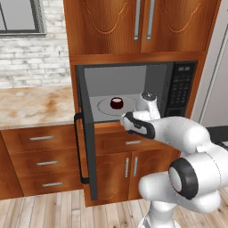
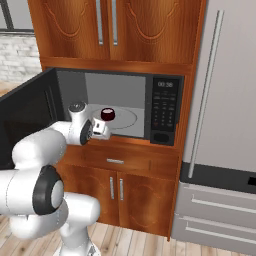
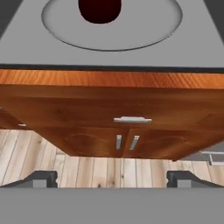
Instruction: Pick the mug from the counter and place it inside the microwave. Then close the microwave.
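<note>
The dark maroon mug (image 1: 116, 103) (image 2: 107, 114) (image 3: 99, 9) stands upright on the round glass turntable (image 3: 144, 30) inside the microwave (image 1: 180, 87) (image 2: 165, 107). The microwave's black door (image 1: 87, 147) (image 2: 25, 120) hangs wide open to the left. My gripper (image 3: 112, 178) (image 2: 101, 130) hovers just outside the front opening, a little nearer than the mug and apart from it. Its fingertips stand wide apart, open, with nothing between them. The marbled counter (image 1: 35, 107) runs off to the left.
The open door juts out into the room on the left, its bar handle (image 1: 78, 149) facing outward. A drawer (image 1: 132, 142) and cabinet doors (image 3: 126, 142) sit under the microwave. A tall grey fridge (image 2: 225, 100) stands on the right, and wooden wall cabinets (image 1: 133, 22) hang above.
</note>
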Robot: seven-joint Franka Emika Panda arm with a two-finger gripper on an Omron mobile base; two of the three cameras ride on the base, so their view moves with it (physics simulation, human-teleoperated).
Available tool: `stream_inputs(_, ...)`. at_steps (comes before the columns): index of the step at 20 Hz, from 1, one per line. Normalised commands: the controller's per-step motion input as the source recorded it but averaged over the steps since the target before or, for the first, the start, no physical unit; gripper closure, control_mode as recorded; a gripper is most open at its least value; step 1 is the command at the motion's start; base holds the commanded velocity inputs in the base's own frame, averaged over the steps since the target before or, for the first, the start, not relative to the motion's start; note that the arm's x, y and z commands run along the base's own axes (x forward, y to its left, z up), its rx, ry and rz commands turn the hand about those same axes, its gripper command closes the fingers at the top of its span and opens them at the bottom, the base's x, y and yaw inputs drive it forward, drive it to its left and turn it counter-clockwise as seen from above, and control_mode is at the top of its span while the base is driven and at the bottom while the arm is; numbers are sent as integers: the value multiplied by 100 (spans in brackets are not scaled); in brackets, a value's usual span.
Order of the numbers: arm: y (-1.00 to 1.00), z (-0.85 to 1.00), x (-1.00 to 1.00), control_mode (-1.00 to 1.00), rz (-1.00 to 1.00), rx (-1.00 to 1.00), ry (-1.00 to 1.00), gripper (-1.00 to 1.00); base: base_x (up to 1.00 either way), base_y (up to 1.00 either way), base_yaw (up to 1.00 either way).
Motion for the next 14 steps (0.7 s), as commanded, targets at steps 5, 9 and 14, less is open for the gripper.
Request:
stream_inputs(5,-2,26,-54,-100,0,0,5,-100,0,0,0)
stream_inputs(9,0,35,-53,-100,0,0,1,-100,0,0,0)
stream_inputs(14,0,31,-47,-100,0,0,-1,-100,0,0,0)
